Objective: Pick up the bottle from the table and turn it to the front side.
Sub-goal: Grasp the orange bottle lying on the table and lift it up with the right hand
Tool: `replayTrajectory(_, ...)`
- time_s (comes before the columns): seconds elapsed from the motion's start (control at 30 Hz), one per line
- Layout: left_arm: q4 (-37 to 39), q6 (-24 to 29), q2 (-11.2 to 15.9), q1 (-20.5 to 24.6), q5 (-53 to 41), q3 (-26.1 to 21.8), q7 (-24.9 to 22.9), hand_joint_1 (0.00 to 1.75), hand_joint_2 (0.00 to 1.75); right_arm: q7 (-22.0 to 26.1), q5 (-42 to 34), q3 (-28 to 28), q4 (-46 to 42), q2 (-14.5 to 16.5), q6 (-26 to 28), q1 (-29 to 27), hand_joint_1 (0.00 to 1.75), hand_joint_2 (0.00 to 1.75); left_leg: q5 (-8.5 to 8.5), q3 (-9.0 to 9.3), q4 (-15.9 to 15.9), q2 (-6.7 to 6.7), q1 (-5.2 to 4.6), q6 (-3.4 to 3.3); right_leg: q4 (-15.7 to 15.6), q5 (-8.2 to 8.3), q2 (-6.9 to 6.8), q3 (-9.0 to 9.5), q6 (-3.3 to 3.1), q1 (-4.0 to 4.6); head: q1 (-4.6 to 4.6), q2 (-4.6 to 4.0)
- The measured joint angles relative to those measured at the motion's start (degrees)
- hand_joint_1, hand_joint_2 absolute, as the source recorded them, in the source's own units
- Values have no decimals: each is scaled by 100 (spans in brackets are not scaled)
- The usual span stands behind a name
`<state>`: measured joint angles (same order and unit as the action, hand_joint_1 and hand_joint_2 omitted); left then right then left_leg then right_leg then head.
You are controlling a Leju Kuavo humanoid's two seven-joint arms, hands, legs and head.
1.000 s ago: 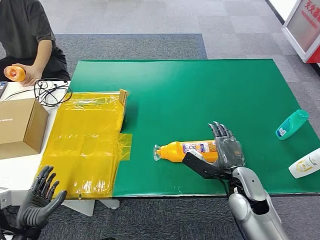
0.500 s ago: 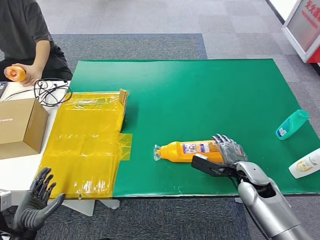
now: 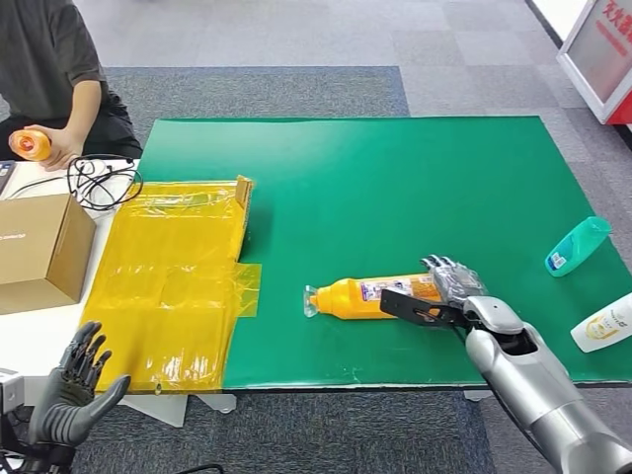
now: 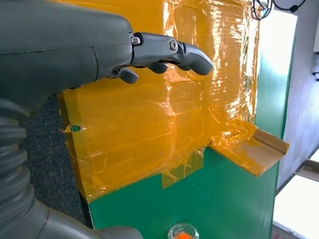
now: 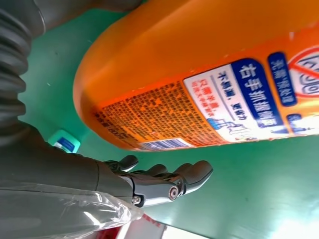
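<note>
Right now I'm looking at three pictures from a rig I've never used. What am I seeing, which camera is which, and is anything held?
It is a humanoid robot with two silver arms. The wide picture looks down from its head; the other two come from cameras behind each wrist. On the green table lies an orange bottle on its side. The right hand is at the bottle's base, fingers behind and thumb in front, but a firm grip isn't certain. The left hand hangs open near a sheet of yellow film. A green bottle, a white bottle and a cardboard box lie nearby.

Orange bottle [image 3: 372, 294] lying sideways on green table [image 3: 418, 178], label up.
</note>
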<state>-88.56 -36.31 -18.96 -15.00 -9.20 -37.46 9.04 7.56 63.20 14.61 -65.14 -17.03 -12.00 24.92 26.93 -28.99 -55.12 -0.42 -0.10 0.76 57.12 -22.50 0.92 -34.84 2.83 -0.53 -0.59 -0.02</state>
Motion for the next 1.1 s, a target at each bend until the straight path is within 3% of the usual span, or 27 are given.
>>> replayTrajectory(0.4,155,53,54,129,51,10,137,0,175,240,-523,577,748,-83,-546,581,0,175,-1,3,0,0,-1,-1,0,1,0,3,0,0,-1,0)
replayTrajectory(0.43,174,60,63,144,57,12,146,0,175,268,-602,640,809,-107,-577,628,6,175,-1,3,0,0,-1,-1,0,1,-1,4,0,0,-1,0)
replayTrajectory(0.57,254,81,96,205,64,20,161,0,175,344,-807,854,990,-201,-644,792,175,175,-1,5,-1,-1,-1,-1,0,1,-1,5,0,0,-1,0)
replayTrajectory(0.9,378,43,113,210,118,38,99,0,175,264,-1240,1248,981,-394,-418,928,175,175,-1,8,-1,-1,-2,-1,0,1,0,10,0,-1,-1,0)
replayTrajectory(1.1,221,-9,44,101,205,9,-167,0,175,-182,-1221,1195,-31,-358,18,421,175,175,0,-1,0,-2,3,0,1,-1,-2,1,-1,1,0,0)
